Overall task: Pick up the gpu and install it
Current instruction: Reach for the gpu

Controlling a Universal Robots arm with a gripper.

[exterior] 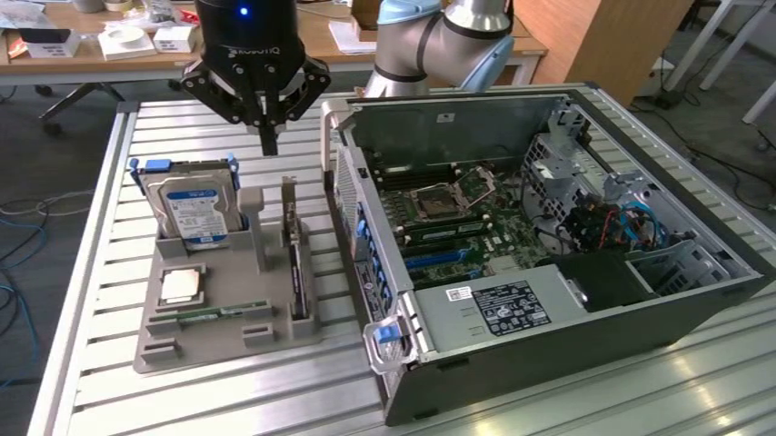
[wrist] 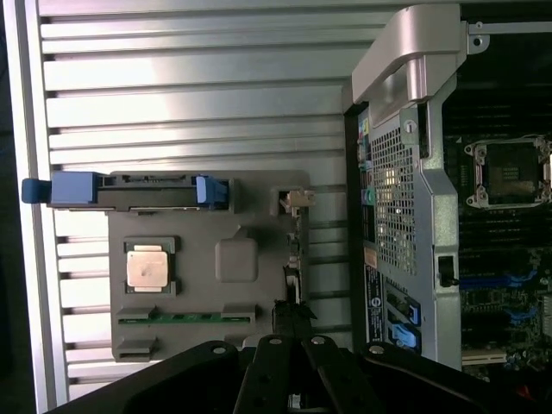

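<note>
Jaws closest to wrist camera: we see them closed together, empty, above surface. Gpu stands on edge in grey holder, lower than jaws; its long axis points toward them, alongside computer case.

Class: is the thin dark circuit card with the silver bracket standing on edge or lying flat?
On edge: the dark circuit card stands upright in the grey holder's slot.
</note>
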